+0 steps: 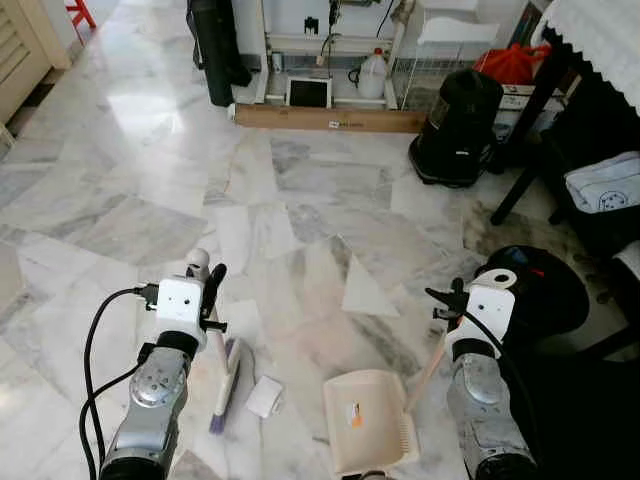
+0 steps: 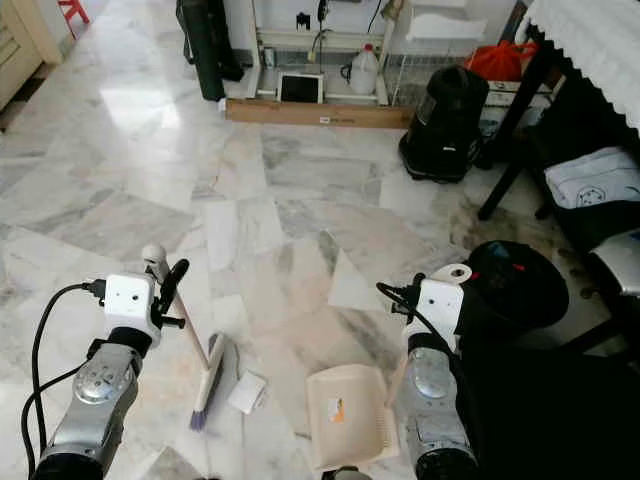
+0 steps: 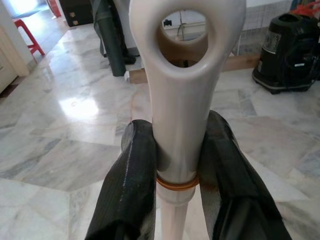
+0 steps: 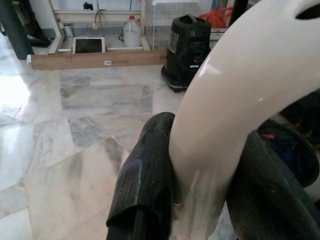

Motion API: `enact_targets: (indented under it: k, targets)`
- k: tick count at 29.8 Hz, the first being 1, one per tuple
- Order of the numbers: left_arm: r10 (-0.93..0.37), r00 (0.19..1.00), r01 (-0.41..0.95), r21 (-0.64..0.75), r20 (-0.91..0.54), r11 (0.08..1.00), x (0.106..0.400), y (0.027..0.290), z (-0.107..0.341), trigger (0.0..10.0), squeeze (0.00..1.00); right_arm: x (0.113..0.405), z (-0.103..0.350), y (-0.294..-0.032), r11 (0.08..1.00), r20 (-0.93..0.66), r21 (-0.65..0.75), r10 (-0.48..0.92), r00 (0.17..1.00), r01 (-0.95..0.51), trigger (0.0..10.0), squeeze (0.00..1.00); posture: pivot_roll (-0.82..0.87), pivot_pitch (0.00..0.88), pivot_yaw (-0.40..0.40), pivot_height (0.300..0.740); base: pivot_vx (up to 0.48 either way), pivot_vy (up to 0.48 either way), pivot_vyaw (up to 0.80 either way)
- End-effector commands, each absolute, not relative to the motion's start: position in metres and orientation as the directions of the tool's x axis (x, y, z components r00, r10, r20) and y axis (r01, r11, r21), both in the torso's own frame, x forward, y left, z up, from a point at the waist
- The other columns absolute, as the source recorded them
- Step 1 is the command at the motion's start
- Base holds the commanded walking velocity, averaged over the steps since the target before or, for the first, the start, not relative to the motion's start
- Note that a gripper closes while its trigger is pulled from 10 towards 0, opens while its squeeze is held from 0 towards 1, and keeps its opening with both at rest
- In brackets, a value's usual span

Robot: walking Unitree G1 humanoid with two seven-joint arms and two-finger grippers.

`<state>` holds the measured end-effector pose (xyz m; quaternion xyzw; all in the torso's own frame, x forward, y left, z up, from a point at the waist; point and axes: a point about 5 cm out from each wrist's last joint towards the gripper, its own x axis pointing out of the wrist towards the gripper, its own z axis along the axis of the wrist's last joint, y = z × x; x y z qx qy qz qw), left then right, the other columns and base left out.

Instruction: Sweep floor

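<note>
Both jaws clamped: left gripper (image 3: pixel 177 165) on broom (image 1: pixel 226 378), right gripper (image 4: pixel 200 185) on dustpan (image 1: pixel 365 425); orange label unreadable.

Right gripper (image 4: pixel 200 185): I'm seeing its two black fingers (image 4: pixel 147 170) pressing either side of a glossy white handle (image 4: pixel 240 100). Beyond, on marble floor (image 4: pixel 75 150): black vacuum cleaner (image 4: pixel 187 50), long cardboard box (image 4: pixel 97 60), white jug (image 4: pixel 132 35) sitting behind it.
</note>
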<state>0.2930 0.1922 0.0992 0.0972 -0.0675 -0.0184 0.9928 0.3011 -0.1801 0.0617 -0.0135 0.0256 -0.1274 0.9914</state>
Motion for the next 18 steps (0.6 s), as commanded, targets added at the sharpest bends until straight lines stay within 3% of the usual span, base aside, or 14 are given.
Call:
enact_targets:
  k: [1, 6, 18]
  targets:
    - [-0.027, 0.991, -0.002, 0.223, 0.129, 0.975, 0.289, 0.1987, 0.0986, 10.0, 0.0, 0.3031, 0.0659, -0.1791, 0.968, -0.022, -0.009, -0.251, 0.968, 0.251, 10.0, 0.0, 0.01, 0.235, -0.073, 0.74, 0.0, 0.0, 0.0]
    - [-0.022, 0.99, -0.01, 0.228, 0.139, 0.974, 0.2869, 0.1999, 0.1015, 10.0, 0.0, 0.3071, 0.0739, -0.1735, 0.973, 0.026, 0.044, -0.228, 0.973, 0.226, 10.0, 0.0, 0.01, 0.242, -0.074, 0.74, 0.0, 0.0, 0.0]
    - [-0.023, 0.989, -0.013, 0.238, 0.147, 0.971, 0.2839, 0.1993, 0.1033, 10.0, 0.0, 0.3033, 0.066, -0.1751, 0.971, 0.02, -0.004, -0.24, 0.971, 0.24, 10.0, 0.0, 0.02, 0.259, -0.065, 0.74, 0.0, 0.0, 0.0]
